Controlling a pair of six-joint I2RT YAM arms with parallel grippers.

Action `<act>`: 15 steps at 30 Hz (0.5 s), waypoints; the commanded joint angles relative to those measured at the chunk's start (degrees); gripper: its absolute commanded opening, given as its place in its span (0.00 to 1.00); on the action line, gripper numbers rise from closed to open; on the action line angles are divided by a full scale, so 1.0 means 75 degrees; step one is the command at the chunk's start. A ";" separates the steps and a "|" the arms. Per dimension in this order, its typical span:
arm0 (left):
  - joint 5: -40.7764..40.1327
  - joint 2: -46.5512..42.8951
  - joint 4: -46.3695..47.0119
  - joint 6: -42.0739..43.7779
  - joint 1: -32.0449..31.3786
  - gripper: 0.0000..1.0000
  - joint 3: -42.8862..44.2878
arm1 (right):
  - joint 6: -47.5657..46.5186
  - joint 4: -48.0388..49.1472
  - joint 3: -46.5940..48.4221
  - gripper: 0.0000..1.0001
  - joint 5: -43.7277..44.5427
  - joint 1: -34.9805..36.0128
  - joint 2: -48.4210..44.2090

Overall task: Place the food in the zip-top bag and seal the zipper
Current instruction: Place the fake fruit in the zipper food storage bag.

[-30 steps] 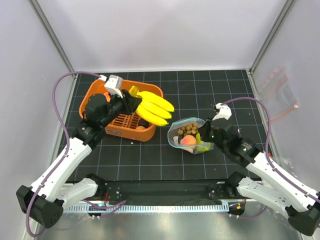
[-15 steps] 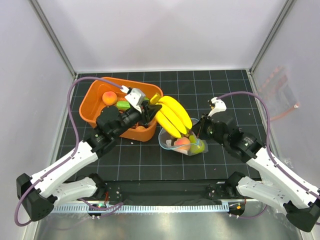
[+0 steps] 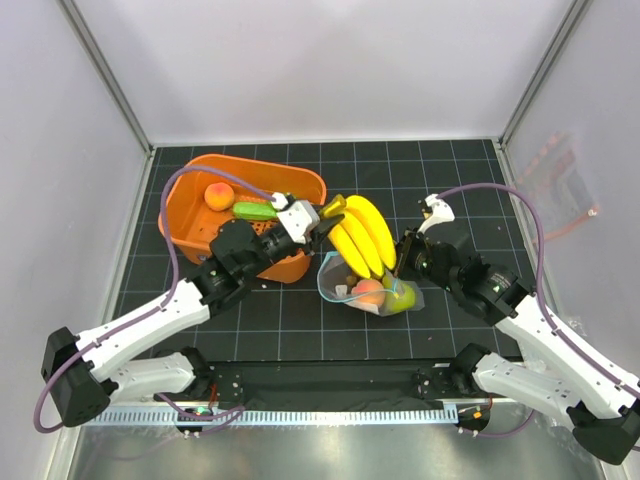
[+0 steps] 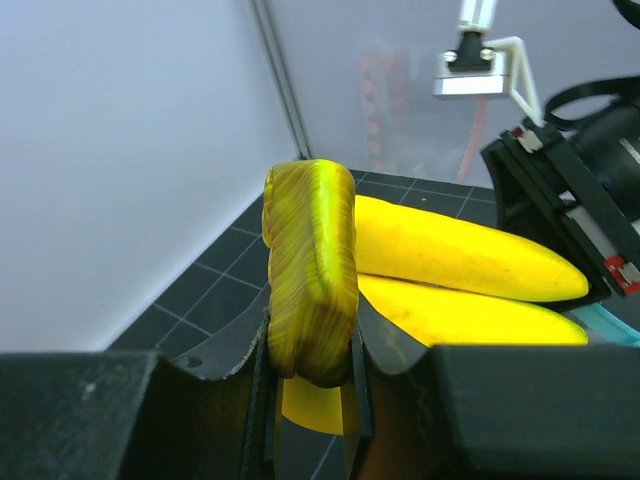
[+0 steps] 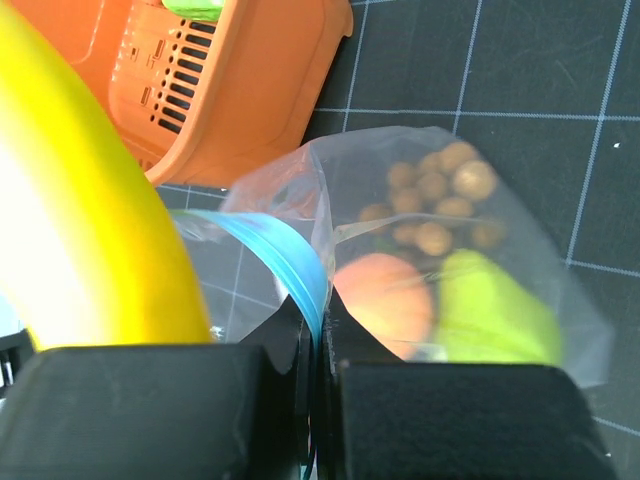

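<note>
Left hand point(image 4: 310, 395) on banana point(image 4: 460, 265), tips obscured

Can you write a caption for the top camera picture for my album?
Left gripper holds bananas over the bag; right gripper pinches its zipper.

High rear view looking down, close wrist views, all sharing banana point(image 3: 362, 238).

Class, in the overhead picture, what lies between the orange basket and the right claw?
The banana bunch, gripped by its stem in the left claw, hangs there over the zip-top bag's mouth. The top view shows it.
</note>
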 commanded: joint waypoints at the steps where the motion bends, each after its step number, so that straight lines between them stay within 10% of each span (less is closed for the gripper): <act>1: 0.0640 0.0013 0.0930 0.1119 -0.0127 0.00 -0.0222 | 0.0205 0.0346 0.0042 0.01 -0.0119 -0.0049 -0.0137; 15: 0.1159 -0.0209 0.1587 0.2597 -0.0432 0.00 -0.0879 | 0.0896 0.0615 -0.0134 0.01 -0.0215 -0.0107 -0.0324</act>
